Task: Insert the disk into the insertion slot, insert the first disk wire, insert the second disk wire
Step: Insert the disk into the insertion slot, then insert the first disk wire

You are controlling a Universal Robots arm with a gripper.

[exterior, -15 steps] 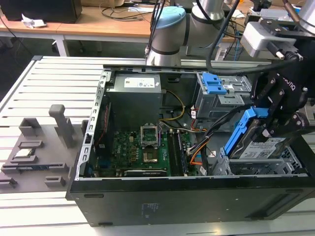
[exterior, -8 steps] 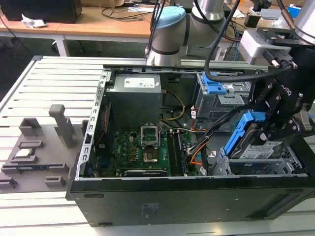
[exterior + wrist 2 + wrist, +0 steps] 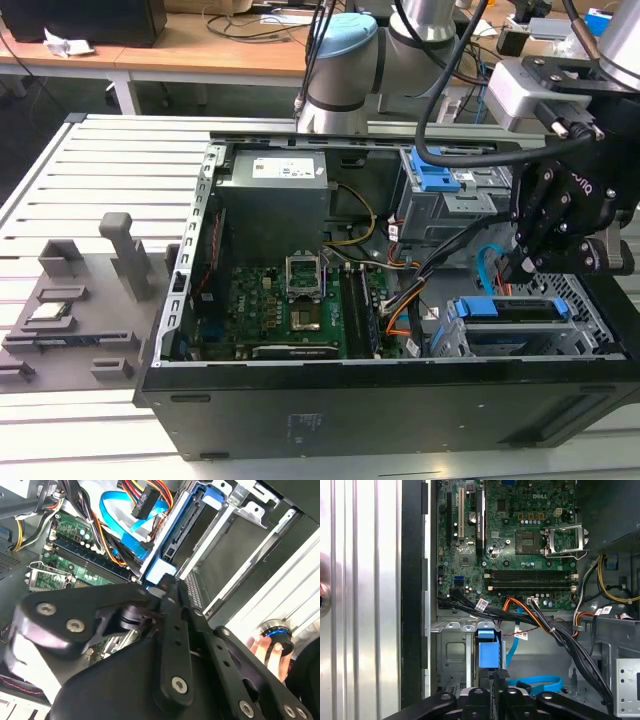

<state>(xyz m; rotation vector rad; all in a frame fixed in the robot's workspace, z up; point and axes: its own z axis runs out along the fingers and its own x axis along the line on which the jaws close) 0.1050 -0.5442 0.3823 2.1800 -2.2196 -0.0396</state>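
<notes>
The disk (image 3: 520, 308) is seen lying inside the insertion slot (image 3: 590, 318), at the end of the open computer case (image 3: 300, 410) toward the exterior view's right. The case rests on a slatted surface (image 3: 100, 160). The gripper (image 3: 514, 268) is held just above the disk's near end. In both wrist views its fingers (image 3: 172, 615) are seen pressed together, with nothing pinched between them, and their tips are just beside the carrier's blue tab (image 3: 487, 654). Whether the tips and the tab touch cannot be told.

Neither wire is judged to be plugged in. The first disk wire (image 3: 141, 501) is seen with its black plug free beside the disk's connector end, and the second disk wire (image 3: 112, 507) is looped loosely next to it.

Several failures can be expected from here. If the disk is not fully seated, a push given off the slot's axis could cause the carrier to be jammed against the perforated walls. The blue loop lies near the fingers, so it could be snagged and dragged when the arm is moved. The two plugs are crowded among other cables, so the wrong one could be gripped, or a plug could be presented tilted and its connector bent. A person's hand (image 3: 267, 652) is seen outside the case wall and could be endangered by a wide swing.
</notes>
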